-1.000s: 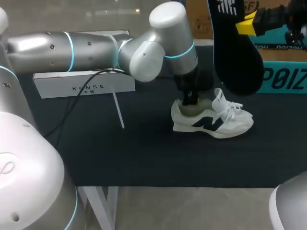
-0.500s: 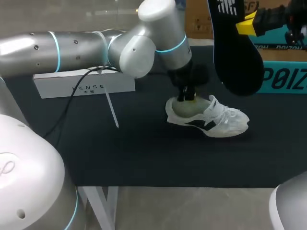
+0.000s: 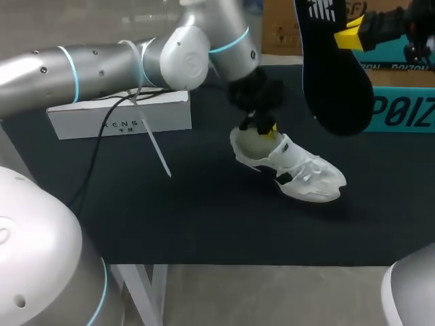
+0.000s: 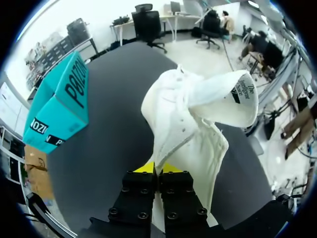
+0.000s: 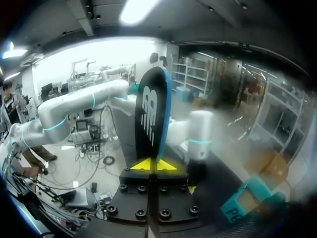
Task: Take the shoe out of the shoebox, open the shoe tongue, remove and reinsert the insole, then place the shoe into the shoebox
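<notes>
The left gripper (image 4: 158, 168) is pressed tight on the side rim of the shoe (image 3: 285, 166), pinching only that thin edge. The shoe's collar is under the gripper and its toe is angled toward the front of the table (image 3: 204, 224), sole off the dark mat. Its tongue (image 4: 225, 96) stands pulled up, so the mouth looks open. The right gripper (image 5: 153, 163) pinches the dark insole (image 3: 336, 75) by its side edge and holds it in the air, above and beyond the shoe.

The worry, to my eye, is that narrow bite on the side of the collar: if the insole pushes down hard, the shoe could pivot on the pinch or slip out. The insole looks floppy too, so its free end may catch on the tongue or rim and fold instead of sliding in. The left wrist sits right over the collar, close to the path the insole needs.

The shoebox (image 3: 401, 115) lies just past the insole, at the far right. A white box (image 3: 119, 115) and a cable (image 3: 102, 156) sit well off to the left, with bare mat between them and the shoe and more mat in front.
</notes>
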Available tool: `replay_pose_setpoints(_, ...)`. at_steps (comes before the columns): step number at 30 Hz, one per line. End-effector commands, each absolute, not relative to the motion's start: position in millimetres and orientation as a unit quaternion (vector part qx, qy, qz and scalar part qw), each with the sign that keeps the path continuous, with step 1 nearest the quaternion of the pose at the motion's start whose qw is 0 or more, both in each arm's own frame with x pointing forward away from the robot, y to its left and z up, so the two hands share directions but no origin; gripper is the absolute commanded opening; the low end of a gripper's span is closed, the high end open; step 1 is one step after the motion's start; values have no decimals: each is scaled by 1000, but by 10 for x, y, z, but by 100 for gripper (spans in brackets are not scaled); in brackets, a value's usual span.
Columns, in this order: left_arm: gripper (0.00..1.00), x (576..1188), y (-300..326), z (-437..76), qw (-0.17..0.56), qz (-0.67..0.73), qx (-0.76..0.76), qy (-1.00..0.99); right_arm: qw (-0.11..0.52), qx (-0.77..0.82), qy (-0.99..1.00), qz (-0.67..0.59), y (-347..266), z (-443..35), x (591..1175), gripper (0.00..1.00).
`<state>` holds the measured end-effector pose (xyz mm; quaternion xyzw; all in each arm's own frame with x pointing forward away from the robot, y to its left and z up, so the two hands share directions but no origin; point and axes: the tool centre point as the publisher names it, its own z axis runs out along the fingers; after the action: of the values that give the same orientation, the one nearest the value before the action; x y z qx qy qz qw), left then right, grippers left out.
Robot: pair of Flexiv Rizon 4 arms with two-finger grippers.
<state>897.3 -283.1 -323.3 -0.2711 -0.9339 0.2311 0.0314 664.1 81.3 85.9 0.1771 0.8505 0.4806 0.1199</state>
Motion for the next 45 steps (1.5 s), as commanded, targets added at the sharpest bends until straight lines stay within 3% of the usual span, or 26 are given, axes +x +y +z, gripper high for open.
replay_pose_setpoints(1, 0, 9099, -2900, -3222, 76, 176, -322, -927, 118, 178, 852, 478, 831, 874, 6667, 0)
replay_pose_setpoints(8, 0, 9106, -3005, -3135, 135, 152, -454, -868, 118, 178, 852, 478, 831, 874, 6667, 0)
replay_pose_setpoints(21, 0, 9034, -3230, -3134, 166, 65, -647, -741, 118, 178, 852, 478, 831, 874, 6667, 0)
replay_pose_setpoints(45, 0, 8878, -3669, -3523, 192, -25, -731, -654, 118, 178, 852, 478, 831, 874, 6667, 0)
